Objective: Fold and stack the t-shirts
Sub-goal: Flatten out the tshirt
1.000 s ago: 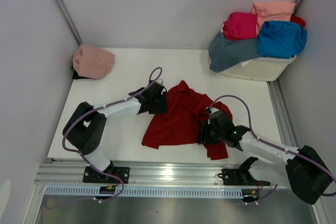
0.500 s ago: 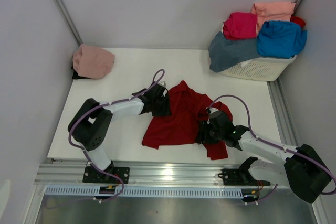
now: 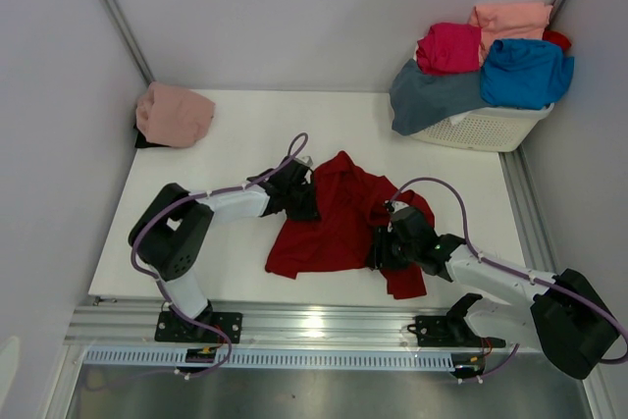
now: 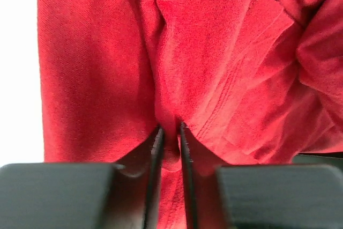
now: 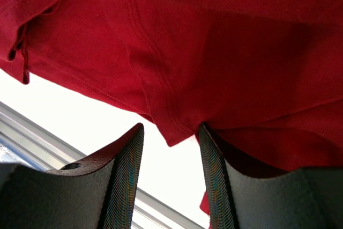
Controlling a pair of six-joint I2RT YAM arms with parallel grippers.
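Observation:
A large dark red t-shirt (image 3: pixel 334 223) lies crumpled on the white table (image 3: pixel 235 134) between both arms. At its upper left edge my left gripper (image 3: pixel 306 201) is shut on it, and the left wrist view shows a narrow ridge of the red cloth (image 4: pixel 225 68) pinched between the jaws (image 4: pixel 170 130). My right gripper (image 3: pixel 378 247) is at the shirt's lower right part. It stands open (image 5: pixel 170 130), with a hemmed corner of the shirt (image 5: pixel 171 127) hanging between its fingertips (image 5: pixel 128 154).
A white lattice basket (image 3: pixel 486 130) at the back right holds magenta (image 3: pixel 449 46), salmon (image 3: pixel 510 17), bright blue (image 3: pixel 526 73) and slate grey-blue (image 3: pixel 432 97) t-shirts. A dusty pink t-shirt (image 3: pixel 174 113) lies at the back left corner. A metal rail runs along the near edge.
My left gripper moved slightly right onto the red shirt's edge and closed on a fold of it. The right arm has stayed still.

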